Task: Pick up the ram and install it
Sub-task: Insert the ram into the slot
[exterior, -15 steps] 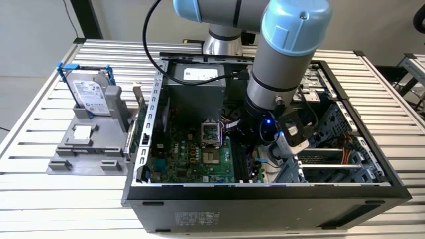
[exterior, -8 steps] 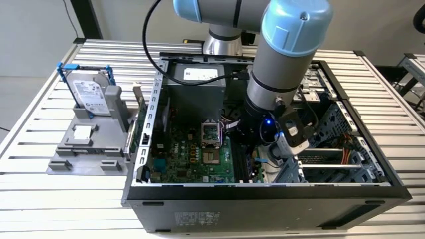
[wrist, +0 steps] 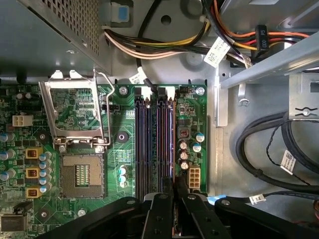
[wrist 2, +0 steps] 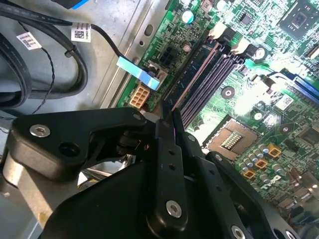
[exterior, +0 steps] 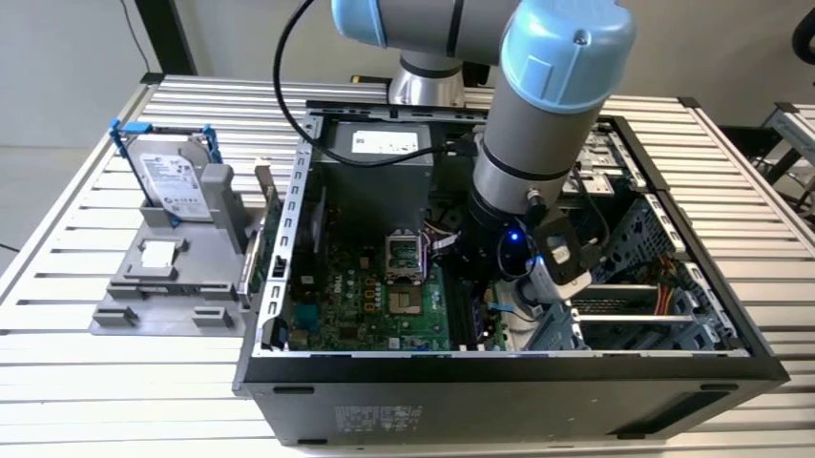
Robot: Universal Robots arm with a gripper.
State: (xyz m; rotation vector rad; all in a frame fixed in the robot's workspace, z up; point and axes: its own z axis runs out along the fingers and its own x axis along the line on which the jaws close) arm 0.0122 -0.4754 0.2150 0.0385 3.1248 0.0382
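Reaching down into the open computer case, the gripper has its jaws pinching the ram edge-on, lined up over the memory slots for seating.

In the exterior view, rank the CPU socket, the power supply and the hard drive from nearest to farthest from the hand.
1. CPU socket, on the motherboard, just to the exterior view's left of the hand.
2. Power supply, at the far end of the case.
3. Hard drive, outside the case, on the exterior view's left.
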